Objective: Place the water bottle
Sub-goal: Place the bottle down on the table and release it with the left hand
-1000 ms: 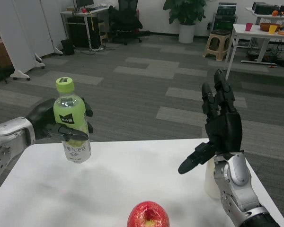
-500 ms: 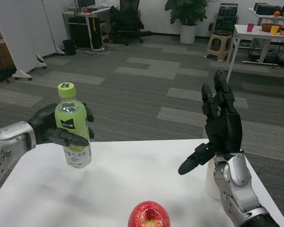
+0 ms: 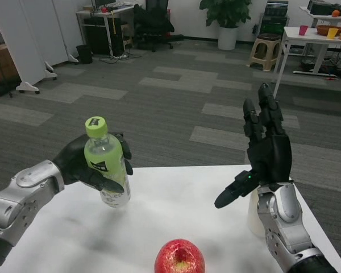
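Left hand (image 3: pixel 82 162) has its fingers (image 3: pixel 105 182) wrapped round the bottle (image 3: pixel 107 165), near the desk (image 3: pixel 159 210) far-left corner. Right hand (image 3: pixel 264 156) fingers spread, holding nothing; apple (image 3: pixel 179 257) at the near edge.

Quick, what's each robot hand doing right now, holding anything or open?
Left robot hand: holding the water bottle over the table.
Right robot hand: open, fingers spread, holding nothing.
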